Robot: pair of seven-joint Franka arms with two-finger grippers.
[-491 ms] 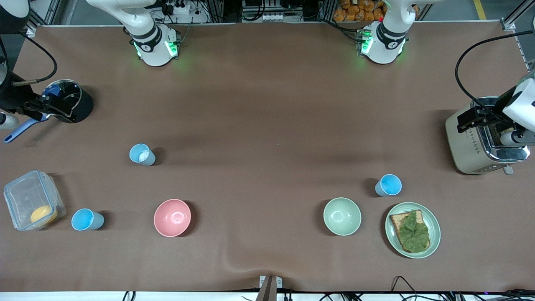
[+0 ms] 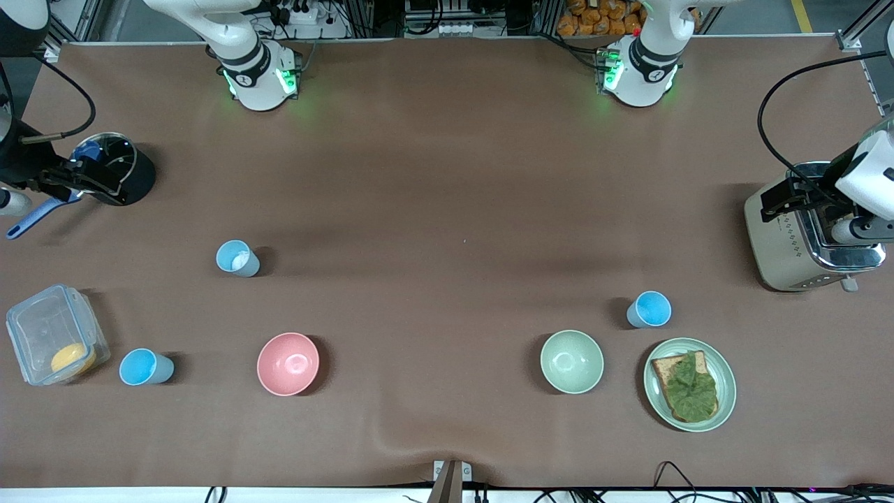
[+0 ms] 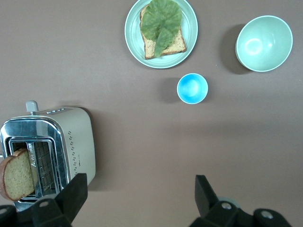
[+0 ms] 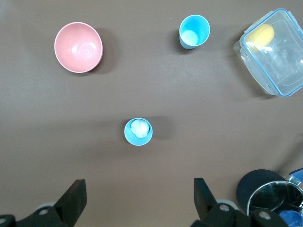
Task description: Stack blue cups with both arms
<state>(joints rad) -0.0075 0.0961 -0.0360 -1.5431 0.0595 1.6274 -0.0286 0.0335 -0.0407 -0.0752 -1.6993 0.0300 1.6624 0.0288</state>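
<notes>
Three blue cups stand upright and apart on the brown table. The cup with a whitish inside is toward the right arm's end and also shows in the right wrist view. A second cup stands beside the plastic container. The third cup stands beside the plate. My right gripper is open and empty, high over the black pot. My left gripper is open and empty, high over the toaster.
A pink bowl and a pale green bowl stand near the front camera. A plate holds toast with lettuce. A toaster with a bread slice, a black pot and a clear container stand at the table's ends.
My left gripper has stayed still over the toaster. The cups and the bowls have not moved.
</notes>
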